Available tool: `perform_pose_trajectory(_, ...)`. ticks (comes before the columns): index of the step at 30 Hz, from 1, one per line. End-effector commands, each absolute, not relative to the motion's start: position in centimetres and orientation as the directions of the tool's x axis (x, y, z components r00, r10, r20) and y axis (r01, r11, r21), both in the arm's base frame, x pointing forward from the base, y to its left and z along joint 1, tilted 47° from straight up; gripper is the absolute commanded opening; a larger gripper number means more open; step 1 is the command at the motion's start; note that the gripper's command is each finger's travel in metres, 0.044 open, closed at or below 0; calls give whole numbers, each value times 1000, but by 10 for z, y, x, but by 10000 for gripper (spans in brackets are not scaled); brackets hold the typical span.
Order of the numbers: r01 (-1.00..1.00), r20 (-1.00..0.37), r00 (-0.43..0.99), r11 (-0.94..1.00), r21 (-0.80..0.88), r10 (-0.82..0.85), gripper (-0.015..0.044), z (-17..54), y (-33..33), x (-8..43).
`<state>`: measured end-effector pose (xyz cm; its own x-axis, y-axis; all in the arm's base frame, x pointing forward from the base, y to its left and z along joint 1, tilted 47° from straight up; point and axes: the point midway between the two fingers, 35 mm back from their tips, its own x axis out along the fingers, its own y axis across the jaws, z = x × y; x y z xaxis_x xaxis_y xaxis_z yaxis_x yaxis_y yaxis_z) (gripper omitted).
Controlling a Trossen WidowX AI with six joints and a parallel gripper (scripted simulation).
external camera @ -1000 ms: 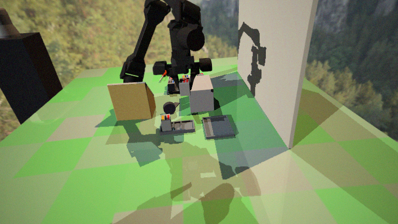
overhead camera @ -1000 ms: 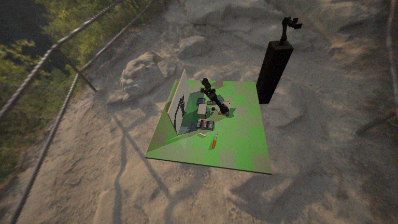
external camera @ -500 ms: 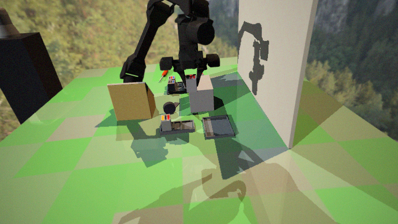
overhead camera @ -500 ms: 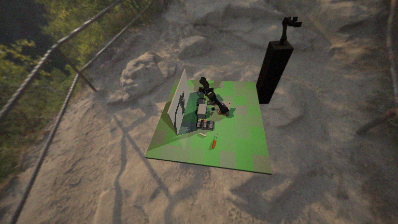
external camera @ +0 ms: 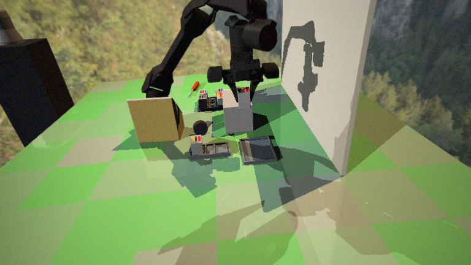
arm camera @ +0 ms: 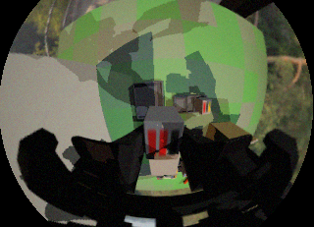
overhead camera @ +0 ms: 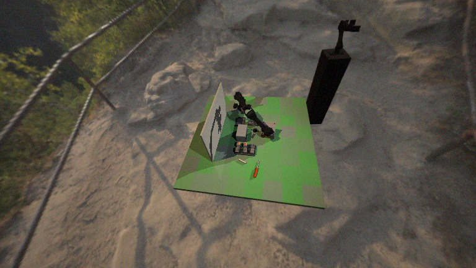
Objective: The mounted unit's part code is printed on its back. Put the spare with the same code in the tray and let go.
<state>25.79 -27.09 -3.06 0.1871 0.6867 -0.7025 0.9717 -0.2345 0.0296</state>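
The black parallel-jaw gripper (external camera: 243,90) holds the small grey spare block with red stripes (external camera: 243,98) clamped between its fingers, raised just above the tall grey mounted unit (external camera: 237,115), behind the shallow dark tray (external camera: 258,149).

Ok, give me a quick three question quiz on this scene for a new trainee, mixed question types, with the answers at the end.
1. True or false: the tool is shut on a spare with a red-striped label.
2. Multiple choice: the dark tray holds A) one spare, B) two spares, C) no spare.
3. Short answer: in the exterior view, what stands in the left slot of the rack nearest the camera?

Key
1. True.
2. C.
3. One spare with a yellow and red label; the rack's other slots look vacant.
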Motion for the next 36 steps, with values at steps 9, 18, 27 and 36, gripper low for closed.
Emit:
perform_pose_trajectory(9, 965, -697, 202, -260, 24, 688, 0, -30, -277, 289)
perform_pose_trajectory(18, 965, -698, 203, -260, 25, 686, 0, -33, -275, 292)
perform_pose_trajectory(27, 965, -699, 203, -259, 26, 686, 0, -38, -271, 294)
perform_pose_trajectory(36, 966, -699, 203, -258, 27, 685, 0, -43, -267, 297)
